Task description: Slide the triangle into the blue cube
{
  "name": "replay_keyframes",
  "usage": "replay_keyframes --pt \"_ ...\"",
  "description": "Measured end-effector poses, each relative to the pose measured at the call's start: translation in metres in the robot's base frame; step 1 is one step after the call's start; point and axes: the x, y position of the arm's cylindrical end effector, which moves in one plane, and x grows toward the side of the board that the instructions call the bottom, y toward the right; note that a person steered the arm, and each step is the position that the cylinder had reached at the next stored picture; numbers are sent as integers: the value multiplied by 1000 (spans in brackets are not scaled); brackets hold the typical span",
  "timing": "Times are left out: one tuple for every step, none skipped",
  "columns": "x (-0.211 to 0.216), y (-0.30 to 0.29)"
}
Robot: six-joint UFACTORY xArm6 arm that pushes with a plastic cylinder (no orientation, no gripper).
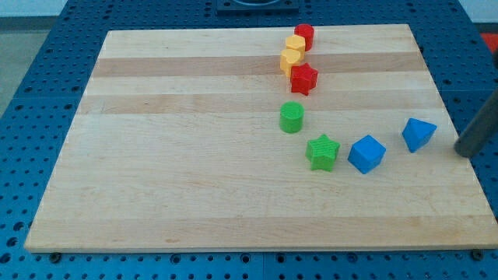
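Sitting near the view's right edge of the wooden board (194, 194), the blue triangle (419, 134) is resting flat, with one corner pointing down toward the view's bottom. It is lying just to the view's right of the blue cube (366, 153), slightly higher in the view, and a narrow strip of bare wood is showing between the two, so they are not touching.

Judging by its look, the triangle is a small, rigid plastic piece, probably light and likely to be sliding easily on the smooth wood. Being wedge-shaped, it is liable to be turning off line if pressed on a corner, so the flat face on its right side is looking like the place to be pushing, aiming leftward and a little downward at the cube.

I am carrying no pincer at all, only a rod, so nothing is being held. My tip (465, 152) is standing just to the view's right of the triangle, apart from it, close to the board's right edge.

Farther out, a green star (323, 152) is lying just left of the cube, with a green cylinder (292, 117) above it. Higher still, a red star (303, 78), two yellow blocks (292, 51) and a red cylinder (304, 35) are forming a chain toward the view's top.
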Motion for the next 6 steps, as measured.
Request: replay_keyframes --pt "0 -68" --pt "0 -69" --pt "-3 -19" --pt "-24 -1" --pt "-45 -16" --pt "-46 -71"
